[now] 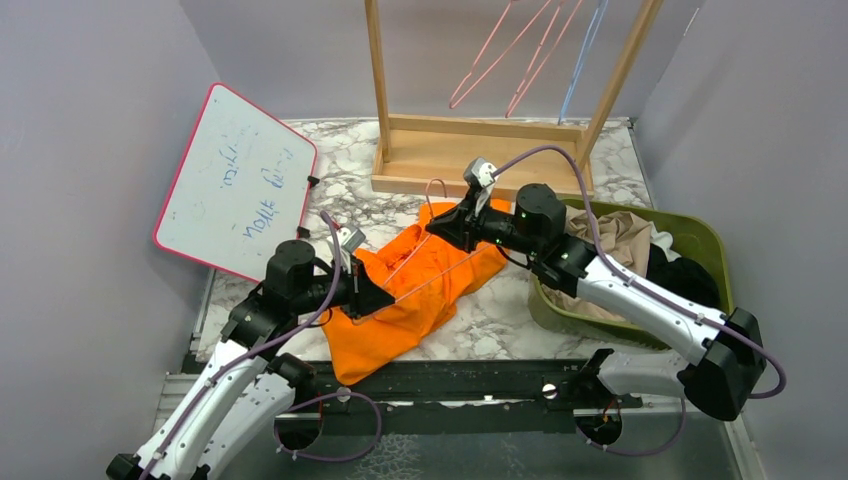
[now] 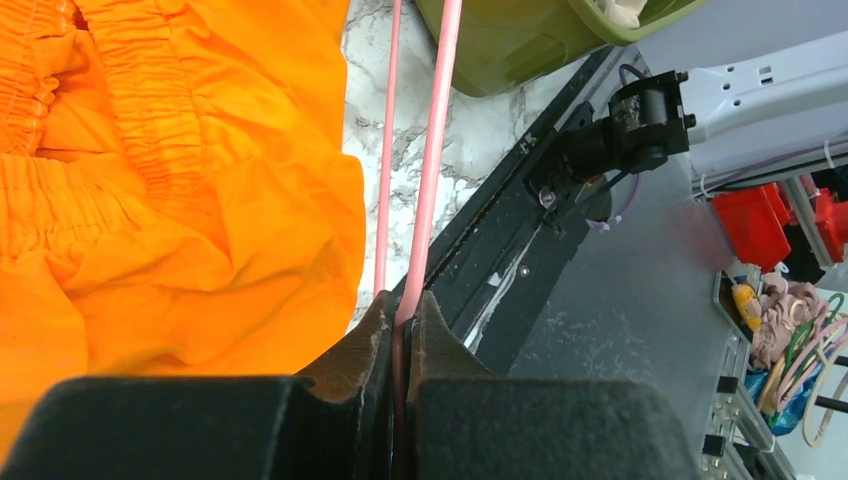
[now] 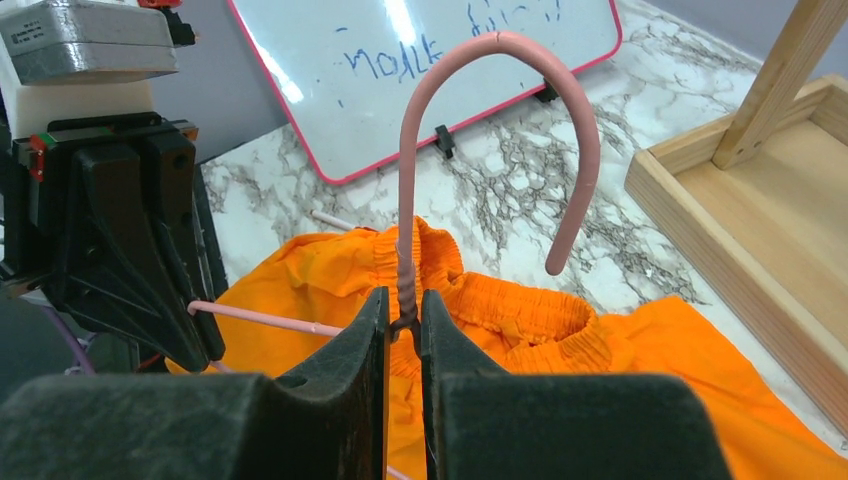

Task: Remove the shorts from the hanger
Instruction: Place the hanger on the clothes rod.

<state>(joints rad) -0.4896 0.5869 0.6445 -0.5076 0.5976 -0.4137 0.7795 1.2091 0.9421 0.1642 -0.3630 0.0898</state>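
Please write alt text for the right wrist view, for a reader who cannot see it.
The right gripper is shut on the twisted neck of a pink hanger, whose hook rises above it. The orange shorts lie beneath on the marble table, and at the left the left gripper grips the hanger's wire.

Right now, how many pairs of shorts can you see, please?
4. An orange pair lies on the table with the hanger; a tan pair, a white pair and a black pair are bunched in the green basket, where more could be hidden underneath.
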